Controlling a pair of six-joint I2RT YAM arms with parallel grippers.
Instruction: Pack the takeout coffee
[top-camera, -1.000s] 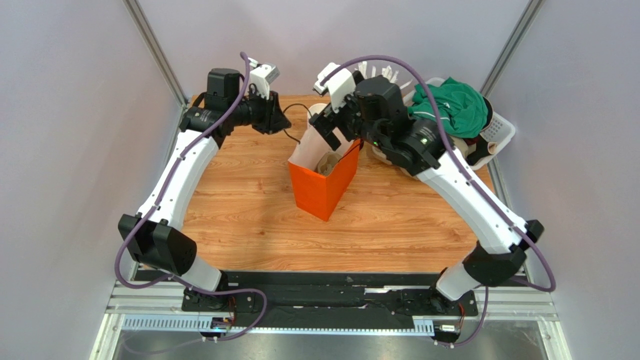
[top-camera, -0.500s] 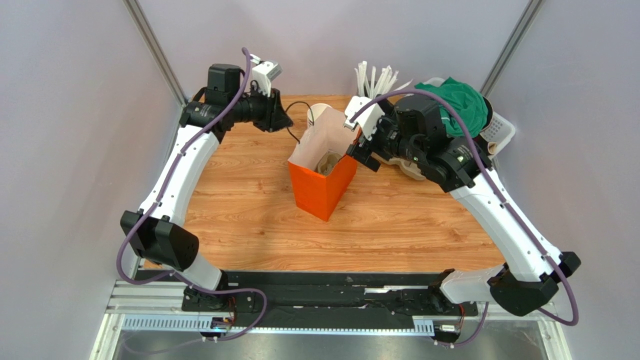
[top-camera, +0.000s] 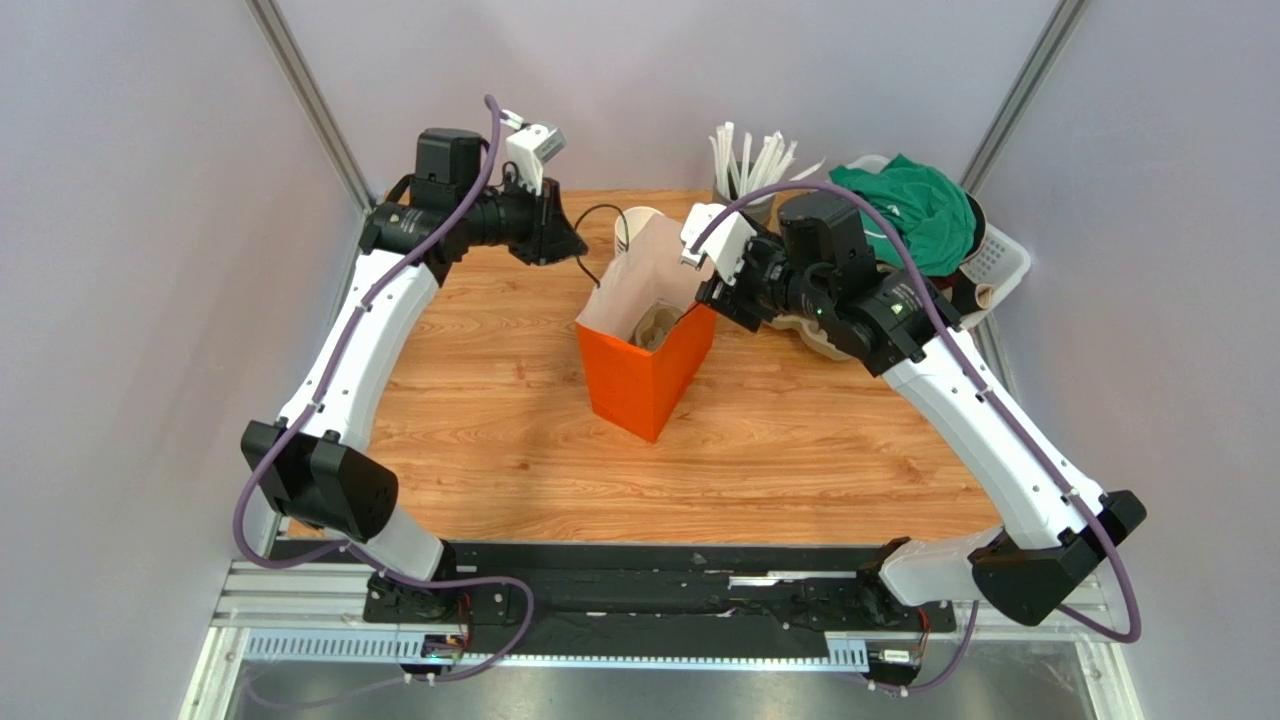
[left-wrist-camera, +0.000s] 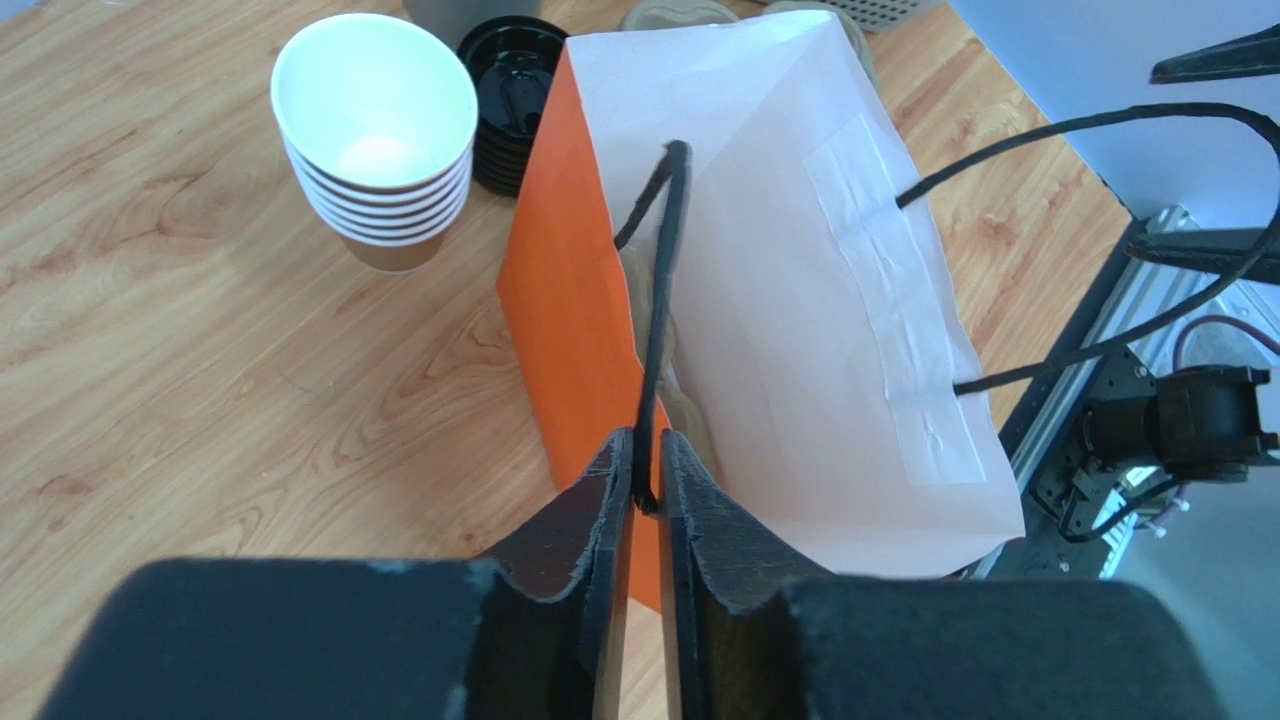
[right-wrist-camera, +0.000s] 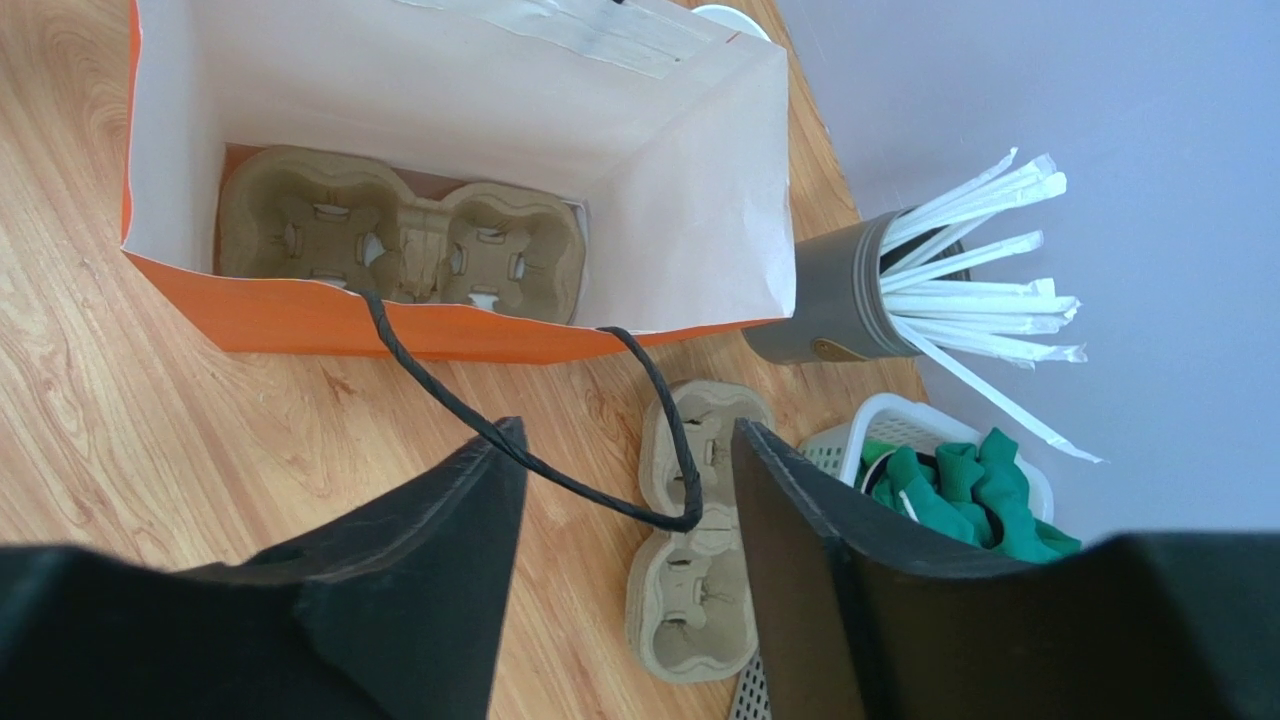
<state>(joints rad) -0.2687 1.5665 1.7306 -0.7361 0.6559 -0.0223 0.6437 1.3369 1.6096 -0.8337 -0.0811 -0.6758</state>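
Observation:
The orange paper bag (top-camera: 646, 375) stands open in the middle of the table, white inside. My left gripper (left-wrist-camera: 645, 443) is shut on the bag's near black cord handle (left-wrist-camera: 661, 300) and sits at the bag's back left (top-camera: 579, 240). My right gripper (right-wrist-camera: 628, 435) is open at the bag's right side (top-camera: 706, 285). The other handle loop (right-wrist-camera: 511, 450) hangs slack between its fingers without being pinched. A two-cup pulp carrier (right-wrist-camera: 398, 248) lies on the bag's floor. The takeout coffee is out of view.
A stack of lidless paper cups (left-wrist-camera: 376, 143) and a stack of black lids (left-wrist-camera: 511, 83) stand behind the bag. A second pulp carrier (right-wrist-camera: 694, 570) lies on the table by a grey straw holder (right-wrist-camera: 842, 308). A white basket with green cloth (top-camera: 917, 210) is at the back right.
My right gripper has come out from over the bag to its right side, and its jaws have narrowed around the slack handle loop. The left gripper has stayed on its handle.

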